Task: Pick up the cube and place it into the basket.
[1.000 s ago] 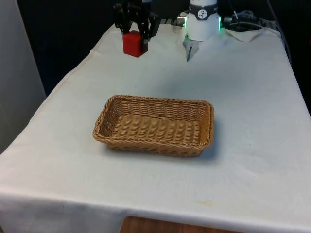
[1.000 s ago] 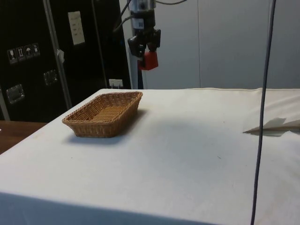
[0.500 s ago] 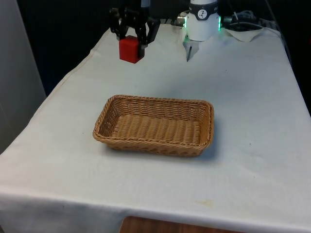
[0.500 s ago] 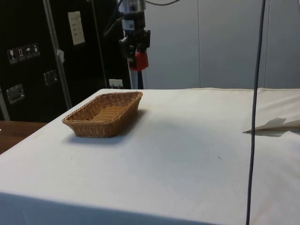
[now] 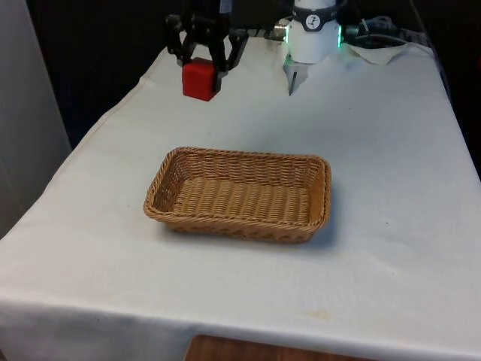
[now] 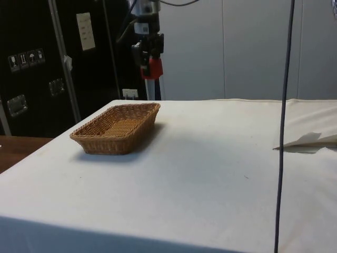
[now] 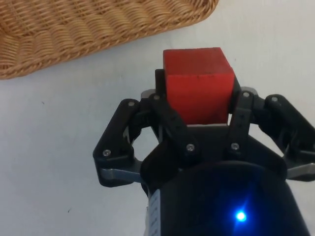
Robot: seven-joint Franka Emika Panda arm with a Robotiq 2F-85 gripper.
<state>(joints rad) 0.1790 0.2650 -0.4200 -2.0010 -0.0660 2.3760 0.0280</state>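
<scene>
A red cube (image 5: 201, 79) hangs in the air, held between the black fingers of my gripper (image 5: 203, 66), which is shut on it. In the side view the cube (image 6: 150, 68) and gripper (image 6: 148, 54) hover high above the far end of the wicker basket (image 6: 117, 126). The rectangular woven basket (image 5: 240, 192) lies on the white cloth mid-table, nearer the camera than the cube in the front view. From the wrist the cube (image 7: 198, 84) fills the gap of the gripper (image 7: 199, 105), with the basket's rim (image 7: 93, 29) just beyond it.
The white cloth table (image 5: 391, 173) spreads wide around the basket. A crumpled fold of cloth (image 6: 308, 141) lies at the side view's right. A thin dark cable (image 6: 284, 121) hangs in front of the side camera.
The gripper, still holding the cube, has shifted toward the front view's left and a little nearer the basket; in the side view it moved left over the basket's far end.
</scene>
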